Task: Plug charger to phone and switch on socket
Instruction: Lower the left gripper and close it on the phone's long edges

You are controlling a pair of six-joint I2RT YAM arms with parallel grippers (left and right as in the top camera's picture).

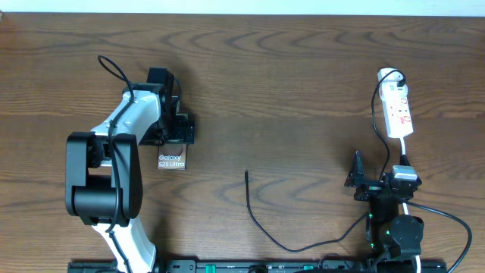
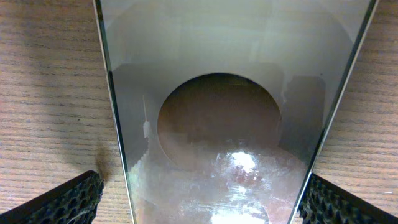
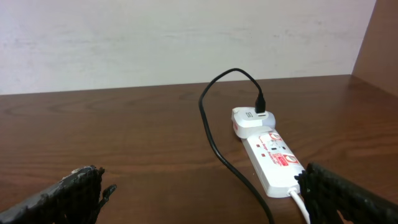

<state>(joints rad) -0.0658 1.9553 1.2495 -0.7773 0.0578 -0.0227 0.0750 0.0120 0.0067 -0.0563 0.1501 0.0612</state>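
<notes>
Little is done yet. The left gripper (image 2: 202, 202) is straddling the dark glossy Galaxy smartphone (image 1: 172, 160), spread wide and not clamping. The thin black charger cable's tip (image 1: 246, 174) is lying unplugged on the brown wooden bench (image 1: 288, 91). The right gripper (image 3: 202, 186) is gaping empty near the white red-marked power strip (image 3: 273, 163).

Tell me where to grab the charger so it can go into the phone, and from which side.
Grip the charger just behind its plug tip, coming straight down from above, closing across the cable. It lies flat on the table, tip pointing away, bare wood either side.
</notes>
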